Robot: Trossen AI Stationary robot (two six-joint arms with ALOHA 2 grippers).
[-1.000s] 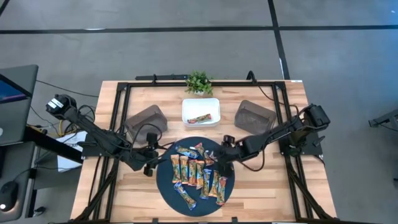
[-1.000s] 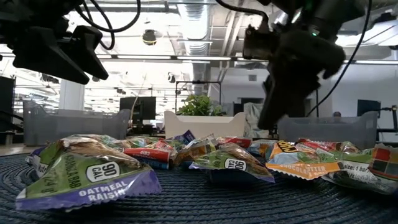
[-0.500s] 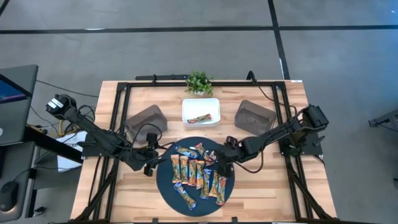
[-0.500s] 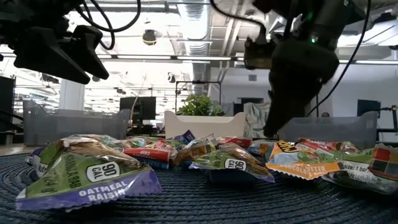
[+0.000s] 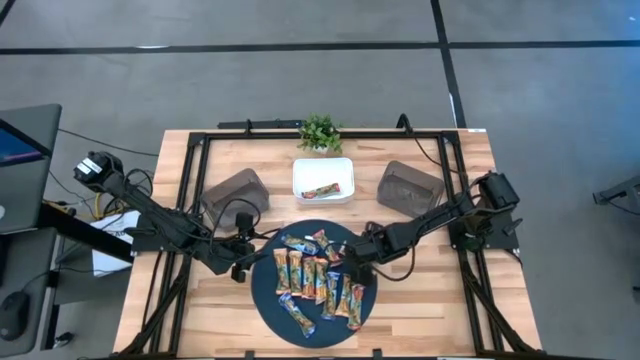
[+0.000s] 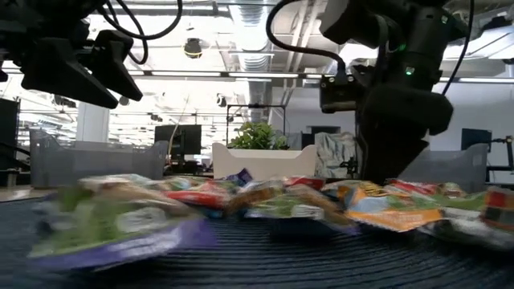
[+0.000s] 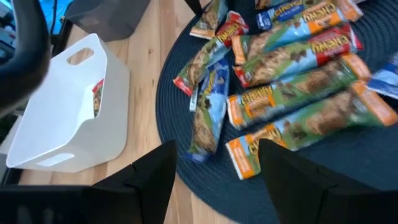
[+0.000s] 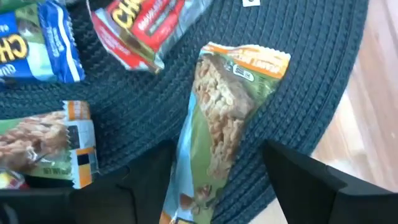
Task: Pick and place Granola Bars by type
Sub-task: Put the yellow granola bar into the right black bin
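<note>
Several granola bars [image 5: 316, 278] in orange, blue, red and green wrappers lie flat on a round dark woven mat [image 5: 268, 300]. One more bar [image 5: 322, 190] lies in the white bin [image 5: 323, 168]. My right gripper [image 5: 352, 262] is open and low over the mat's right part. In the right wrist view its fingers [image 8: 146, 180] stand on either side of a green bar with an orange end [image 8: 217, 124]. In the low view its fingertips are hidden behind the bars [image 6: 377, 201]. My left gripper [image 5: 243, 255] is open and hovers above the mat's left edge [image 7: 217, 186]. My right gripper comes at the green bar's middle [image 8: 211, 155] from above, with its fingers across the bar's length. The bar lies flat on the mat. I cannot tell whether the fingers touch the bar or the mat.
Two grey bins [image 5: 235, 192] [image 5: 410, 187] flank the white bin at the table's far side. A small potted plant [image 5: 320, 132] stands behind them. A black frame [image 5: 200, 150] runs round the table. Bare wood [image 5: 420, 310] shows beside the mat.
My right gripper has come down toward the bars on the mat's right part, shifting a little toward the table's right. It has stayed open.
</note>
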